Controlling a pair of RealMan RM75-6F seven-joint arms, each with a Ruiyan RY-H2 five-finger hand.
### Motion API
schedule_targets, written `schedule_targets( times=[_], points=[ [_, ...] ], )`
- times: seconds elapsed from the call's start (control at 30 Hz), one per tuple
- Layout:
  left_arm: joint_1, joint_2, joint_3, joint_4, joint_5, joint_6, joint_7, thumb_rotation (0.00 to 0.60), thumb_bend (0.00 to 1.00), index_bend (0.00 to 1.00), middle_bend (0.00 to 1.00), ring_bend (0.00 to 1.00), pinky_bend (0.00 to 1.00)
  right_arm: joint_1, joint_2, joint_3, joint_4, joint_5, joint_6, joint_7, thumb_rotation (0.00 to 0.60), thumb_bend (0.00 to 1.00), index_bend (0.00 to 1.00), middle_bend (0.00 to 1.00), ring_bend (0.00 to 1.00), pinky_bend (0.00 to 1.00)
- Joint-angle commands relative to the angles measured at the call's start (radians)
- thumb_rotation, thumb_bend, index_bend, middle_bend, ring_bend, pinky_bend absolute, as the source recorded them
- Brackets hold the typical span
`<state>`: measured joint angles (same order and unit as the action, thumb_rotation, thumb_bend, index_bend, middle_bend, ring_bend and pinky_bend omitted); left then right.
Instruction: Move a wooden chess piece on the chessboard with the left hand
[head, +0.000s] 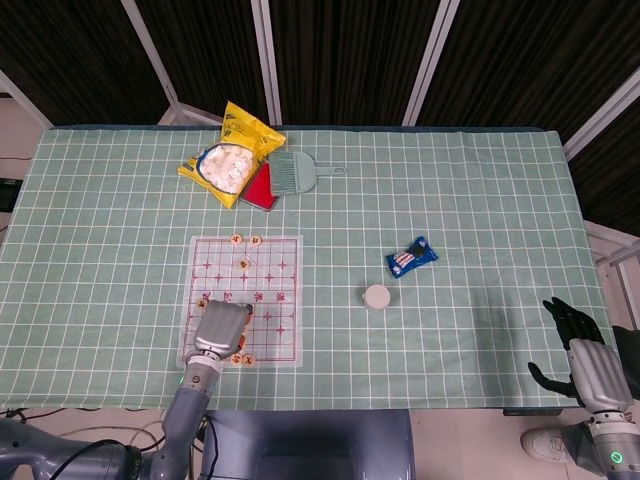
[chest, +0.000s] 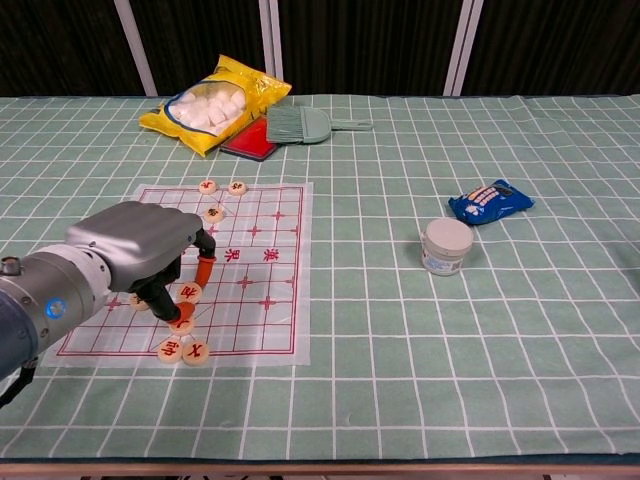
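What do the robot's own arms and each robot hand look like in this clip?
The left robot hand has a smooth silver-grey back and dark fingers with orange-red tips. Its grey forearm carries a small blue-lit ring. The right robot hand has the same grey back, black fingers and a green light at the wrist.

The table cloth (chest: 520, 330) is light green with white lines that make squares. The chessboard (chest: 275, 260) is pale with red lines and red marks. The chess pieces (chest: 197, 353) are light wood with red signs. The left hand (chest: 140, 245) is silver grey with orange tips. Far away lies a yellow bag (chest: 215, 105) with white bits, a red thing (chest: 250, 145) and a grey-green brush (chest: 300, 125). At the right lie a blue packet (chest: 490, 201) and a white jar (chest: 446, 246). The right hand (head: 590, 365) is black and grey.
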<state>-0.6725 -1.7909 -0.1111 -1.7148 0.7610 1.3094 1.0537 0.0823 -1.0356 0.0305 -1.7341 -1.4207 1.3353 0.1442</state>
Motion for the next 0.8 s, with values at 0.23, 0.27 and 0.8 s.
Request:
schedule_targets(
  times=[0.23,0.27,0.8],
  points=[
    [-0.010,-0.008,-0.002,0.018,-0.024,0.000,0.012,0.600,0.28,0.51,1.00,0.99,1.00,0.000,0.000,0.000,0.000,0.001,0.000,0.002,0.600,0.34,0.00,0.00,0.00,0.00],
    [-0.010,-0.009,-0.002,0.018,-0.024,0.000,0.012,0.600,0.28,0.51,1.00,0.99,1.00,0.000,0.001,0.000,0.000,0.001,0.000,0.002,0.600,0.34,0.00,0.00,0.00,0.00],
    [-0.013,-0.007,0.006,0.022,-0.035,0.007,0.012,0.600,0.28,0.47,1.00,0.98,1.00,0.000,0.001,0.000,-0.001,0.000,0.000,0.003,0.600,0.34,0.00,0.00,0.00,0.00]
  ],
)
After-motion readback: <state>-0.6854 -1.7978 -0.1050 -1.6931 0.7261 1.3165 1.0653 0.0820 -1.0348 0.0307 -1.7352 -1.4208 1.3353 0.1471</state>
